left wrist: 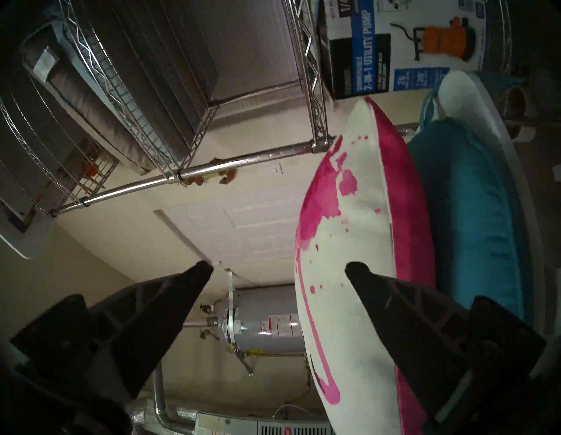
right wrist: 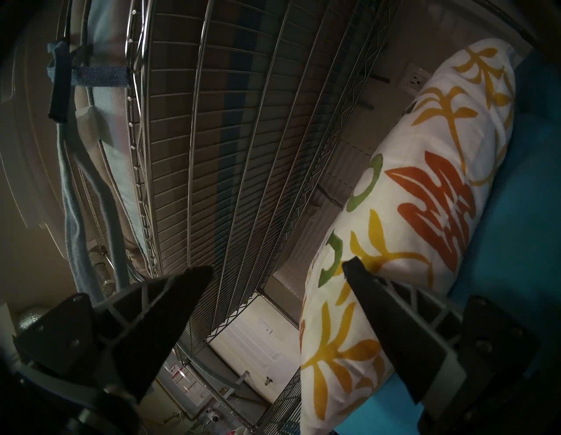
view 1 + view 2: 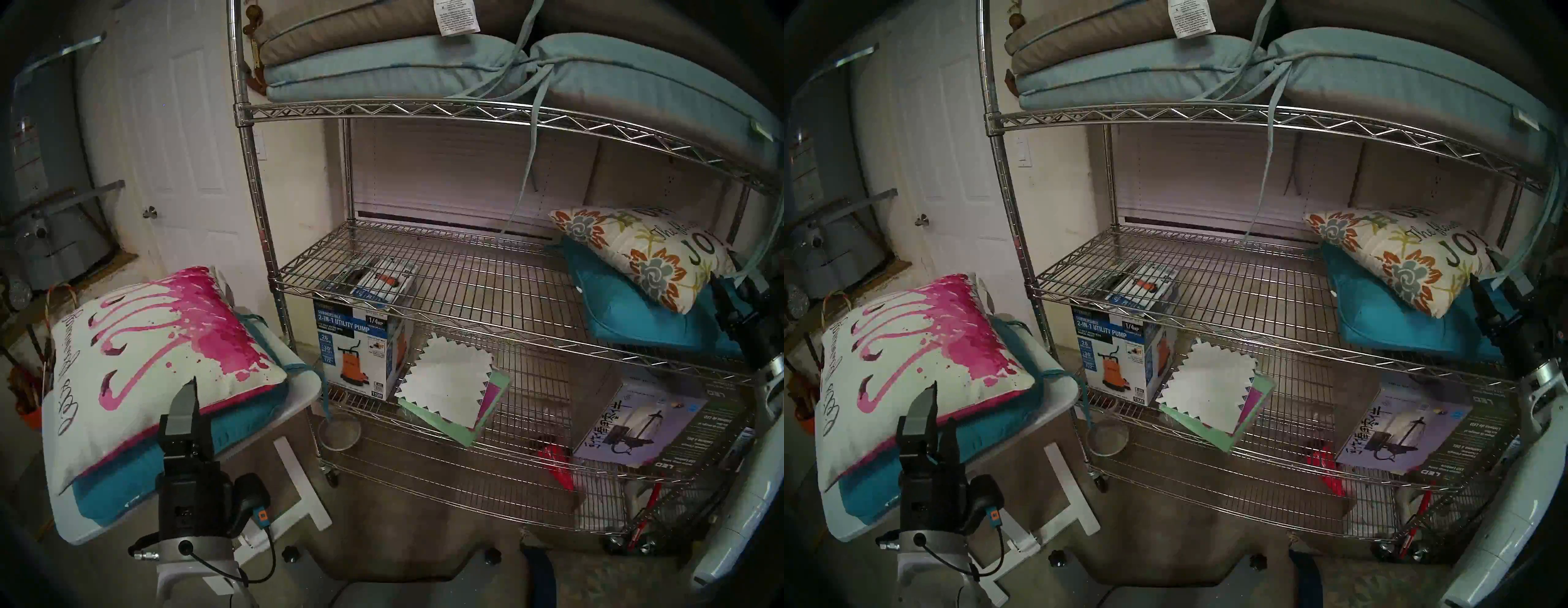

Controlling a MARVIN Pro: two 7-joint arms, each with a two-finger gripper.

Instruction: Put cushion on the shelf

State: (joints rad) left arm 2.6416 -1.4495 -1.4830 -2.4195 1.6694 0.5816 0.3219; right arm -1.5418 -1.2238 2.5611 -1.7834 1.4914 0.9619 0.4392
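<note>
A white cushion with pink splashes (image 3: pixel 161 339) (image 3: pixel 924 339) (image 1: pixel 343 227) lies on a teal cushion (image 3: pixel 237 429) on a small white folding table (image 3: pixel 305 382) at the left. My left gripper (image 3: pixel 197 407) (image 3: pixel 941 407) (image 1: pixel 279 267) is open at that cushion's front edge, holding nothing. The chrome wire shelf (image 3: pixel 488 276) (image 3: pixel 1229 288) stands ahead. On its middle tier at the right, a floral cushion (image 3: pixel 636 254) (image 2: pixel 409 212) rests on another teal cushion (image 3: pixel 628 318). My right gripper (image 3: pixel 721 293) (image 2: pixel 277 267) is open beside the floral cushion, one finger against it.
Flat seat cushions (image 3: pixel 424 68) fill the top tier. A pump box (image 3: pixel 356 352), loose paper sheets (image 3: pixel 449 390) and an LED lamp box (image 3: pixel 636 424) sit on the lower tier. A white door (image 3: pixel 169 148) and a water heater (image 3: pixel 34 170) stand at the left.
</note>
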